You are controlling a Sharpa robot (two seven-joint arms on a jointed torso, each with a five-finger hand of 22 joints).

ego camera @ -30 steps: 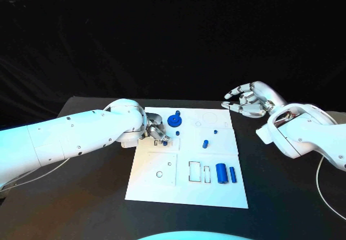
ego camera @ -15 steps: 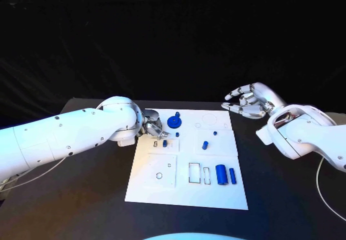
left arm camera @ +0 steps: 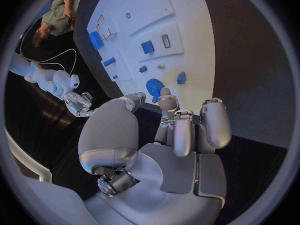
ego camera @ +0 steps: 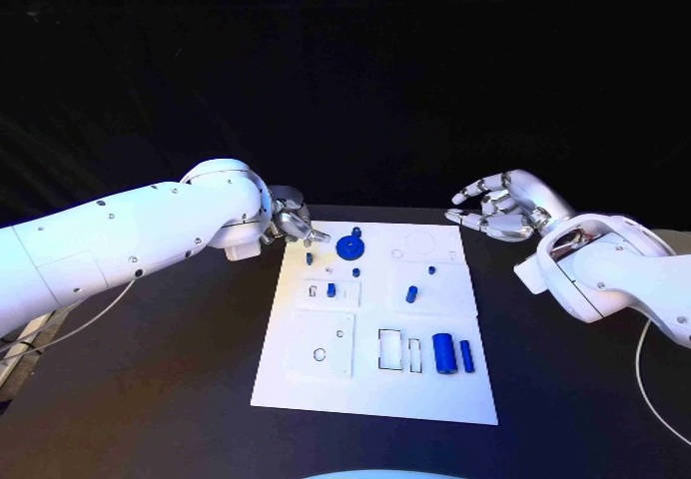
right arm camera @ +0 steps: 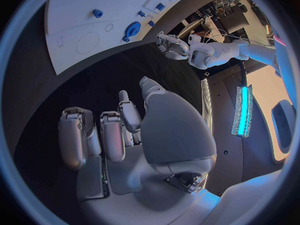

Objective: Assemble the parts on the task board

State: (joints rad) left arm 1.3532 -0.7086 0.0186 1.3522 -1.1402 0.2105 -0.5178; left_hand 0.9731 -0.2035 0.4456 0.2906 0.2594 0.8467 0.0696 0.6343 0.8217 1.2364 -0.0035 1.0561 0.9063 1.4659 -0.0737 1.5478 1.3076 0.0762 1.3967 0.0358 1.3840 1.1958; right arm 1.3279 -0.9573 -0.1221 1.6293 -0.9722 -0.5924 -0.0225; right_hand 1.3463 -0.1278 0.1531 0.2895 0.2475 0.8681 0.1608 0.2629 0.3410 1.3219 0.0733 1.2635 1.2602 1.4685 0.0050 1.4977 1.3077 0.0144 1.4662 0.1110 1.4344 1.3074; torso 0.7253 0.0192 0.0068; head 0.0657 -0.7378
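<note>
The white task board [ego camera: 325, 384] lies in the middle of the black table. On its far part stand a blue gear [ego camera: 350, 241] and several small blue parts, one of them [ego camera: 332, 289] upright in a slot. Two blue cylinders [ego camera: 443, 353] lie near its right edge. My left hand [ego camera: 289, 222] hovers at the board's far left corner, fingers loosely apart and holding nothing. The left wrist view shows the left hand [left arm camera: 181, 130] near the gear [left arm camera: 155, 87]. My right hand [ego camera: 497, 205] hangs beyond the far right corner with fingers apart, holding nothing.
Empty outlined recesses [ego camera: 391, 346] and a round hole [ego camera: 319, 351] mark the board's near half. Bare black table [ego camera: 144, 399] surrounds the board. My left arm [ego camera: 130, 239] crosses the table's far left part.
My left hand has drawn back from the small blue part in the slot to the board's far left corner, leaving the part standing there. The right hand has hardly moved.
</note>
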